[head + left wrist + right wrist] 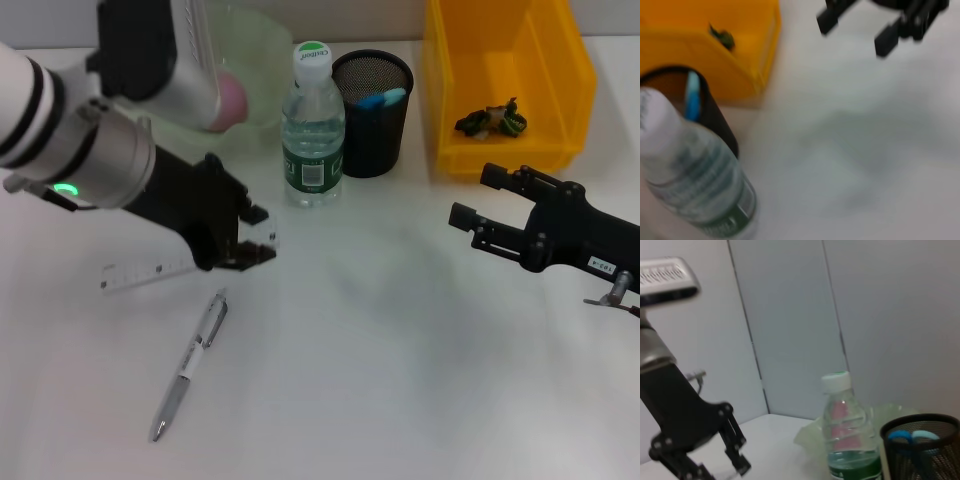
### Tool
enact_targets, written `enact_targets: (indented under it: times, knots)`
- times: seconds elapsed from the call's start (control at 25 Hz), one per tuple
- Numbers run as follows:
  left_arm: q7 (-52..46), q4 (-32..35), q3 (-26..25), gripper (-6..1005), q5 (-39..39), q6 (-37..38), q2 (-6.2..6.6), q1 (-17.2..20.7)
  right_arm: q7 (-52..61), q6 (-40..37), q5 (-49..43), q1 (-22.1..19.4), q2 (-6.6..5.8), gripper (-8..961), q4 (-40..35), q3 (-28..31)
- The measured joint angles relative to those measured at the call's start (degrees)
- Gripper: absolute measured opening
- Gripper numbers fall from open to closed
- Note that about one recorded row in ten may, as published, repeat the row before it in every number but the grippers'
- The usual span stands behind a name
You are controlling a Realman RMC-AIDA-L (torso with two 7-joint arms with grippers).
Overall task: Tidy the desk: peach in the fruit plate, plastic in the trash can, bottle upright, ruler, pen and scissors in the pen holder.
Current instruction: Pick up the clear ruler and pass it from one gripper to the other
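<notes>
The clear ruler [150, 272] is held up off the white desk [400, 350]. My left gripper [258, 236] is closed on the ruler's right end, holding it. The silver pen [190, 365] lies in front of the ruler. The bottle [313, 130] stands upright beside the black pen holder [372, 110], which holds the blue scissors [383, 98]. My left arm partly hides the pink peach [232, 100], which lies in the pale green fruit plate [262, 55]. The yellow trash can [505, 80] holds a plastic scrap [490, 120]. My right gripper [476, 196] hovers open, holding nothing.
The left wrist view shows the bottle [695, 175], pen holder [715, 120], trash can [715, 50] and, farther off, the right gripper [855, 34]. The right wrist view shows the left gripper [737, 450], bottle [847, 430] and pen holder [922, 445] before a grey wall.
</notes>
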Motion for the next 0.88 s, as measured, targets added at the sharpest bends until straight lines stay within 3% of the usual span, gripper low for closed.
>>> enact_targets:
  times: [0.08, 0.16, 0.28, 0.36, 0.88]
  knots:
    - [0.00, 0.00, 0.00, 385, 0.00, 0.00, 0.00, 0.00, -0.22, 0.42, 0.00, -0.23, 0.16, 769, 0.02, 0.75]
    - [0.43, 3.67, -4.61, 385, -4.91, 0.83, 0.08, 0.26, -1.08, 0.85, 0.00, -0.85, 0.32, 769, 0.13, 2.08]
    - [0.43, 3.67, -4.61, 385, -4.91, 0.83, 0.08, 0.26, -1.76, 0.89, 0.00, -1.20, 0.34, 769, 0.45, 2.82]
    - [2.51, 4.62, -8.13, 385, -12.18, 0.33, 0.12, 0.58, -2.54, 1.06, 0.00, -1.36, 0.36, 769, 1.32, 3.31]
    - [7.09, 4.17, -8.54, 385, -26.73, -7.68, -0.08, 0.11, -4.34, 2.52, 0.00, -0.96, 0.42, 769, 3.64, 3.39]
